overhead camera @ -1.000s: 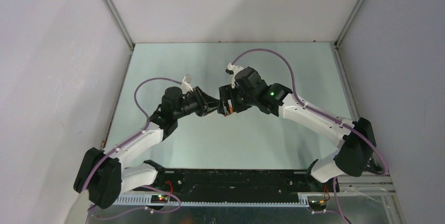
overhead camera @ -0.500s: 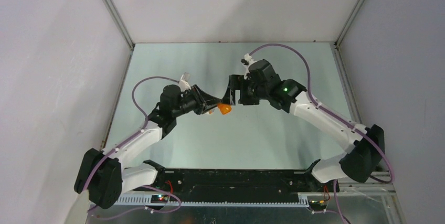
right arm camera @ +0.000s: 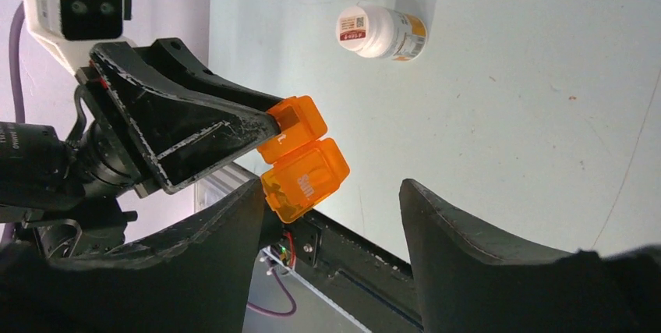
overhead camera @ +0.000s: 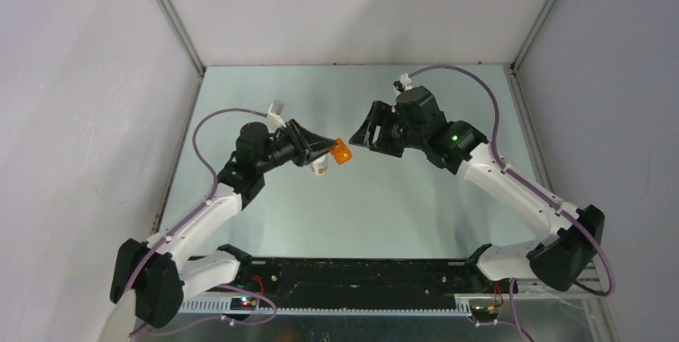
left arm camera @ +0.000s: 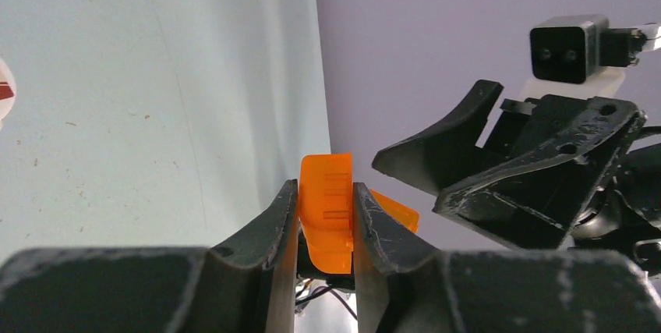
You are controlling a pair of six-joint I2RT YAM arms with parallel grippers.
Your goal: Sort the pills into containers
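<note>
1. Top external view, key relation: cup (overhead camera: 342,152) lies just left of right gripper (overhead camera: 367,127) with a small gap between them. Both are raised over mid-table, and the two grippers face tip to tip
2. Left gripper (overhead camera: 328,148): clenched on cup, fingers pinching its two flat sides. Cup sticks out past the fingertips toward the right arm
3. Right gripper: jaws spread, nothing between them. Right wrist view shows cup farther out, in line with the left side of the gap
4. Cup axis: two orange halves joined, one gripped and one lettered beside it, likely a hinged lid swung open. The long axis runs across the right gripper's line of approach
5. Bottle (right arm camera: 380,31): capped, upright on table (overhead camera: 416,214), under the left gripper's tip on its near side. It is nearer the left arm, whose grip is taken
6. Room: open table beyond and right of the right arm, walls well apart. Judged risk is finger meeting finger at the cup
</note>
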